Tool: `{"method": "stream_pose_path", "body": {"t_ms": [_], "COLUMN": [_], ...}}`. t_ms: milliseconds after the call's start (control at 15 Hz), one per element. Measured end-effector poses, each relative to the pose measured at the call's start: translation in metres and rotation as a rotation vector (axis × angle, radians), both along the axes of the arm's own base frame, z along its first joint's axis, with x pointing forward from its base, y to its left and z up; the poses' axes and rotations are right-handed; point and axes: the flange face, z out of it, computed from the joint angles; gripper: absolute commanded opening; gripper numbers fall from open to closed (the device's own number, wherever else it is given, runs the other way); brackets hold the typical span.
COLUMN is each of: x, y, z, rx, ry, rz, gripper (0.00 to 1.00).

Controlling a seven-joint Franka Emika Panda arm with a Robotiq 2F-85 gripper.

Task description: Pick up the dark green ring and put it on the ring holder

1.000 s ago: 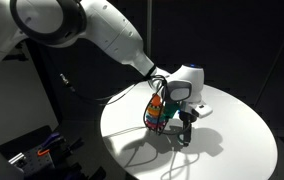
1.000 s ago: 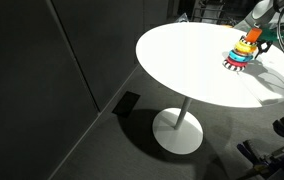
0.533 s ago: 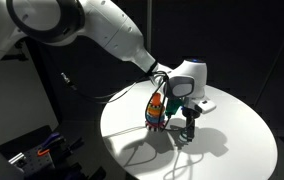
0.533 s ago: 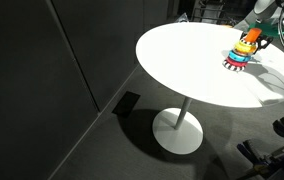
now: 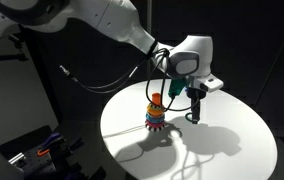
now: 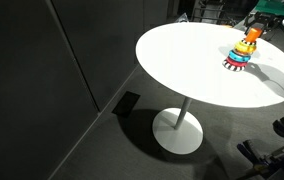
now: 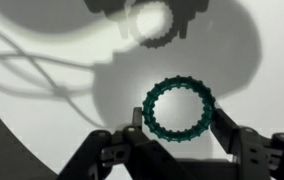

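Note:
In the wrist view the dark green ring [image 7: 179, 86] is pinched edgewise between my gripper's [image 7: 177, 120] two fingers, hanging above the white table. In an exterior view my gripper [image 5: 195, 108] is raised above the table, just beside and higher than the ring holder [image 5: 155, 113]. The holder is a cone of rainbow rings with an orange top knob. It also stands well in from the table's far edge in an exterior view [image 6: 245, 50]. The held ring shows as a small dark loop in one exterior view.
The round white table [image 5: 232, 150] stands on a single pedestal [image 6: 178, 128] in a dark room. A blurred bright round shape [image 7: 148, 20] sits in shadow at the top of the wrist view. Cables [image 5: 102, 85] trail from the arm.
My gripper has risen from the table surface with the dark green ring in it and now hangs higher, beside the ring holder's top. The ring holder has not moved.

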Motion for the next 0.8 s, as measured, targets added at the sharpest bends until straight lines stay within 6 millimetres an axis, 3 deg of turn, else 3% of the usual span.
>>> {"method": "stream_pose_path", "body": {"t_ms": [467,800], "x": [0.004,-0.009], "y": [0.028,0.060], "z": [0.090,0.123], "rx": [0.042,0.086], "ry": [-0.042,-0.019], "rz": [0.034,0.095], "gripper": [0.45,0.45]}}
